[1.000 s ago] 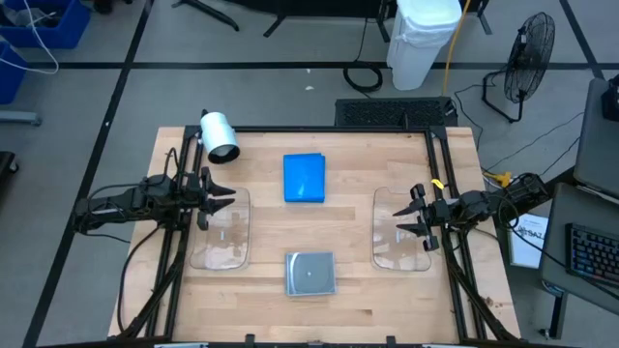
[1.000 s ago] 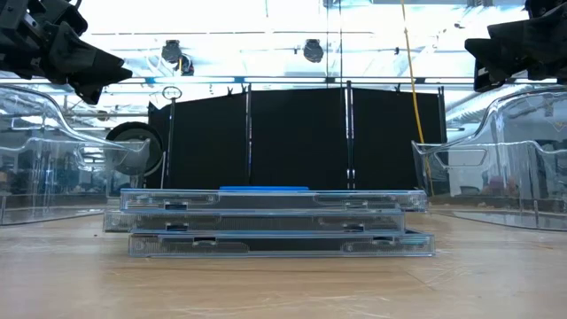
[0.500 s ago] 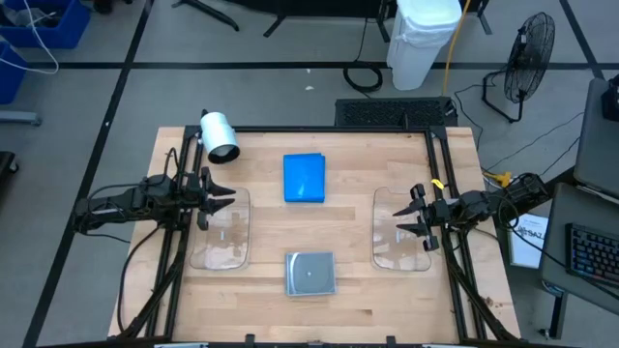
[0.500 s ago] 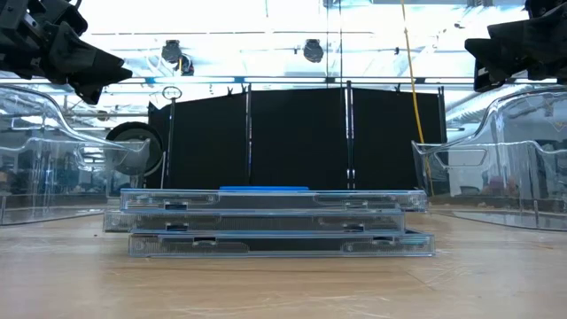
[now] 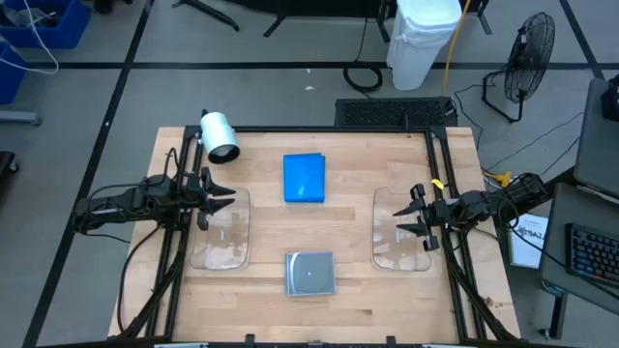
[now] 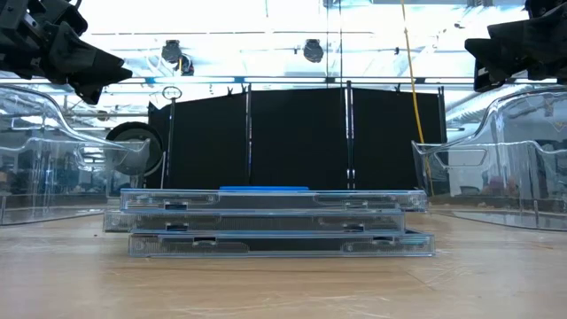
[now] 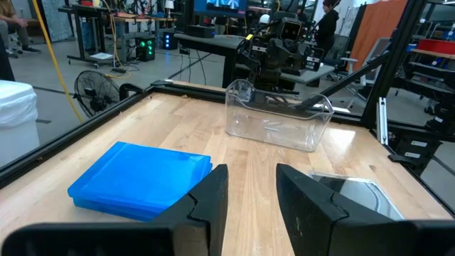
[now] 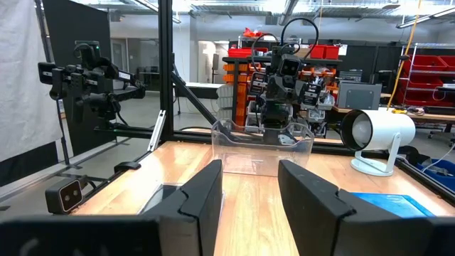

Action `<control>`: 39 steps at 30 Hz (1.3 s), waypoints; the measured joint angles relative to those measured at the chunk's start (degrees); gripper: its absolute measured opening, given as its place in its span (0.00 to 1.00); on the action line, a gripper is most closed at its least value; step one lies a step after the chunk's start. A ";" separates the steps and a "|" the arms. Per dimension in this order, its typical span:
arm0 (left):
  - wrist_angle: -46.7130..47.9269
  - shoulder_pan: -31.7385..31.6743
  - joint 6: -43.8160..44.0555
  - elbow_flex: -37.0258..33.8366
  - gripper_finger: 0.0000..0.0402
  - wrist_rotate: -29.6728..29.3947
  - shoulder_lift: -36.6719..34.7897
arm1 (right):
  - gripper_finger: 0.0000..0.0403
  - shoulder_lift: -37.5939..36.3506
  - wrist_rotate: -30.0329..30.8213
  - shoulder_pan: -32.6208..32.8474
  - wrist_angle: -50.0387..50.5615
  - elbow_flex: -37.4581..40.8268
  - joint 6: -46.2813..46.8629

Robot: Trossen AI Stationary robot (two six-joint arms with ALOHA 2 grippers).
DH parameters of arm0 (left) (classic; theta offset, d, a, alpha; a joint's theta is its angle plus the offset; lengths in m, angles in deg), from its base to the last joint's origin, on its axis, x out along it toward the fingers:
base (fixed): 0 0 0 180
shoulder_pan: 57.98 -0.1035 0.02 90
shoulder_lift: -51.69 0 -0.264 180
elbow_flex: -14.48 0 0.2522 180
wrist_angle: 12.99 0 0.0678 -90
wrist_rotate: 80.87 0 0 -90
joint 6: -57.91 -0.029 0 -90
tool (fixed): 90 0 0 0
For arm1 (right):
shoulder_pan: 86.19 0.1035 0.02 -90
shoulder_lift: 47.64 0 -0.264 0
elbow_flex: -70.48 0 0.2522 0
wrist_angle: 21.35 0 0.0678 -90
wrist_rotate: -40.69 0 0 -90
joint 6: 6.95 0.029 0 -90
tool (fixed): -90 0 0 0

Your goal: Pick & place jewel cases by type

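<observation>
No writing is legible. The blue jewel cases lie at twelve o'clock, the grey jewel cases at six. The left gripper at nine and the right gripper at three hover slightly parted, empty.

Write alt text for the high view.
Seen from above, a wooden table holds a blue jewel case stack and a grey jewel case stack. The open left gripper and right gripper each hover over a clear tray.
</observation>
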 joint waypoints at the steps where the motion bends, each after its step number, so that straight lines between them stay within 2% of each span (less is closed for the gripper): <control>1: 0.00 0.00 0.00 0.00 0.31 -0.02 0.01 | 0.32 -0.01 0.01 0.01 0.00 -0.01 0.00; 14: 0.02 -0.02 0.00 0.00 0.31 0.00 0.01 | 0.32 -0.02 0.02 0.01 -0.01 -0.01 0.02; 18: 0.00 -0.02 0.00 0.01 0.31 0.00 0.00 | 0.32 -0.01 0.02 -0.01 -0.19 -0.01 2.57; 22: 0.00 0.00 0.00 0.00 0.31 0.00 0.00 | 0.32 0.00 0.11 -0.14 -4.65 -0.01 1.91; 27: 0.00 -0.02 0.00 0.01 0.31 0.00 0.00 | 0.32 0.00 0.04 -0.12 -7.70 0.00 9.58; 30: 0.01 -0.01 0.00 0.01 0.31 0.00 0.00 | 0.32 0.06 0.50 -0.22 -12.77 0.00 8.37; 33: 0.02 -0.02 0.00 0.00 0.31 -0.02 -0.01 | 0.32 1.08 3.50 -0.32 -19.61 0.00 6.90; 39: 0.01 0.00 0.00 0.00 0.31 -0.02 0.01 | 0.32 10.26 4.53 -0.34 -32.90 -1.19 6.26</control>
